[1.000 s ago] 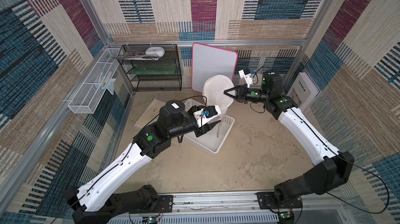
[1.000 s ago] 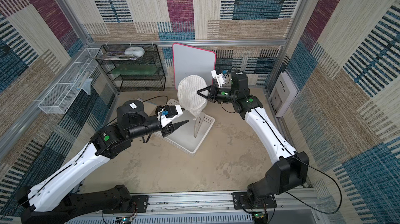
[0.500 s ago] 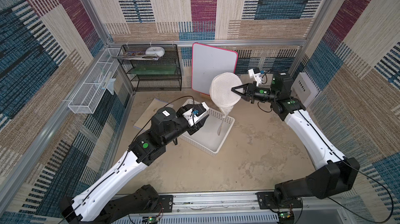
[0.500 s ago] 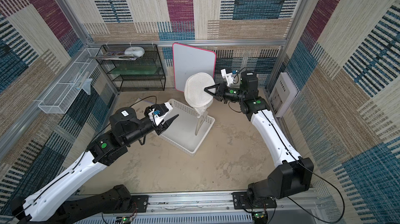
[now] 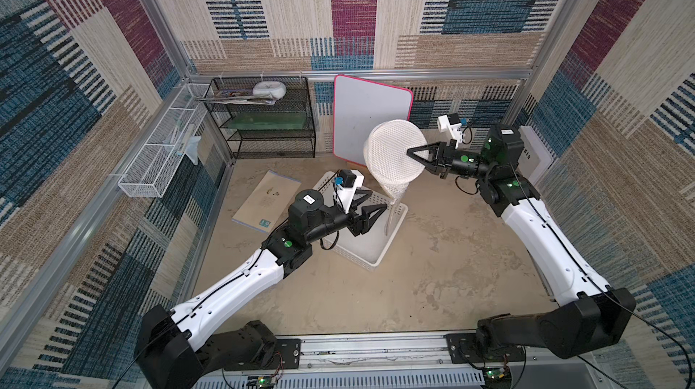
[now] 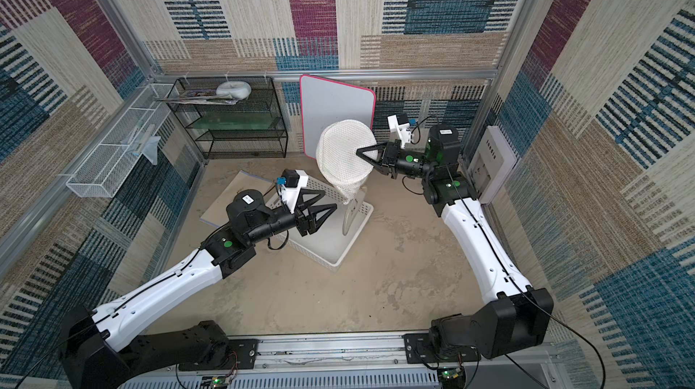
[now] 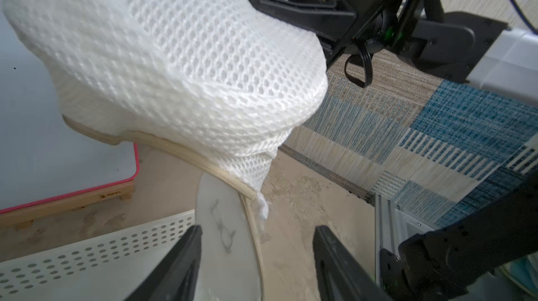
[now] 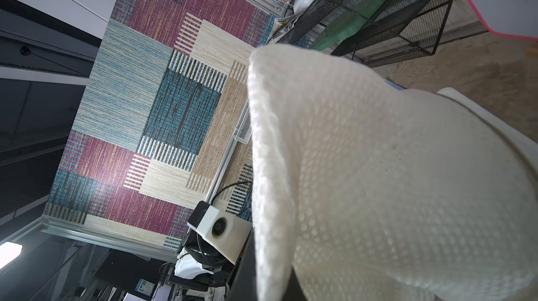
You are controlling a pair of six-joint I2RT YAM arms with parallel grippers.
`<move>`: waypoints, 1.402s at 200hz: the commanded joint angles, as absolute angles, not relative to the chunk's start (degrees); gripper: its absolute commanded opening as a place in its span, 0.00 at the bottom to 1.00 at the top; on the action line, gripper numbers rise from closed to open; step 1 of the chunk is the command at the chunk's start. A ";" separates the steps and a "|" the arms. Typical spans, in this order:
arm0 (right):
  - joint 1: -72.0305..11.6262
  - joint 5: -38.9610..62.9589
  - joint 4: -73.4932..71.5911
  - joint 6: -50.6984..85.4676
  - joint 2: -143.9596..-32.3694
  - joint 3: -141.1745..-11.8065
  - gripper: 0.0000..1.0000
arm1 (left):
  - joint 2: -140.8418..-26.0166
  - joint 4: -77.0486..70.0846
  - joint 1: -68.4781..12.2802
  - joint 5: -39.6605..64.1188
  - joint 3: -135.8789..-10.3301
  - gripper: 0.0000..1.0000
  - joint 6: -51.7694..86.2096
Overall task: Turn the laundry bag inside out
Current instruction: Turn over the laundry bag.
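Note:
The laundry bag [image 5: 391, 152] [image 6: 342, 153] is white mesh and hangs in the air in front of the whiteboard. Its lower tip droops toward the basket. My right gripper [image 5: 410, 150] [image 6: 359, 150] is shut on the bag's right edge. In the right wrist view a fold of mesh [image 8: 378, 168] is pinched in that gripper [image 8: 273, 285]. My left gripper [image 5: 377, 201] [image 6: 330, 199] stands open and empty below and left of the bag, apart from it. From the left wrist view the bag [image 7: 174, 66] hangs above the open left gripper [image 7: 257, 235].
A white perforated basket [image 5: 376, 265] [image 6: 333, 265] sits on the floor under the bag, with the bag's round white end flap hanging over it. A pink-edged whiteboard [image 5: 370, 120], a black wire shelf [image 5: 270, 127], a wall wire tray [image 5: 158, 157] and a booklet [image 5: 267, 199] lie behind and left.
The left gripper's jaws have opened wider and its arm has drawn back and lower. The right gripper has carried the bag a little right and up.

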State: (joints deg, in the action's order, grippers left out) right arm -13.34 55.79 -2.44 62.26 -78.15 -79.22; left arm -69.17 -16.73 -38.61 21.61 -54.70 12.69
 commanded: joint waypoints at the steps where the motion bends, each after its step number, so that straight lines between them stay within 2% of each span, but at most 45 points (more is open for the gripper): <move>1: -13.38 57.28 -6.05 63.92 -77.83 -79.10 0.00 | -71.47 -24.81 -37.09 23.75 -55.67 0.65 20.56; 25: -13.36 57.63 -6.49 64.07 -77.78 -79.10 0.00 | -74.18 -29.51 -35.39 24.41 -55.46 0.63 25.44; 57: -13.38 57.88 -7.66 65.01 -77.69 -78.54 0.00 | -77.28 -30.26 -35.18 23.61 -57.46 0.54 27.43; 89: -13.37 58.02 -8.95 65.82 -77.77 -77.85 0.00 | -80.60 -40.50 -34.72 26.77 -57.56 0.50 33.17; 97: -13.36 58.09 -9.43 66.02 -77.73 -77.73 0.00 | -81.28 -41.31 -34.55 27.06 -57.78 0.43 33.98; 125: -13.06 58.31 -10.92 66.58 -77.56 -77.86 0.00 | -82.51 -41.33 -33.84 25.19 -57.31 0.00 36.92; 190: -7.57 55.21 -11.49 66.09 -74.57 -75.38 0.00 | -82.48 -46.84 -32.18 12.67 -45.50 0.00 58.45; 210: -7.22 54.00 -12.51 65.40 -73.66 -74.51 0.00 | -84.09 -47.07 -32.47 15.04 -45.32 0.00 61.87; 239: -7.44 57.76 -23.03 70.68 -73.89 -72.43 0.00 | -86.72 -44.02 -33.77 19.26 -48.95 0.00 61.09; 280: -10.72 60.51 -28.18 71.82 -74.53 -72.09 0.00 | -92.90 -42.02 -36.39 22.62 -55.41 0.00 62.22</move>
State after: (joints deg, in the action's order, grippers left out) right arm -8.82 57.93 -20.43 70.28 -74.26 -72.10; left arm -89.76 -43.53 -35.07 19.51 -52.71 60.40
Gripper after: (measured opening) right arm 0.076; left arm 0.077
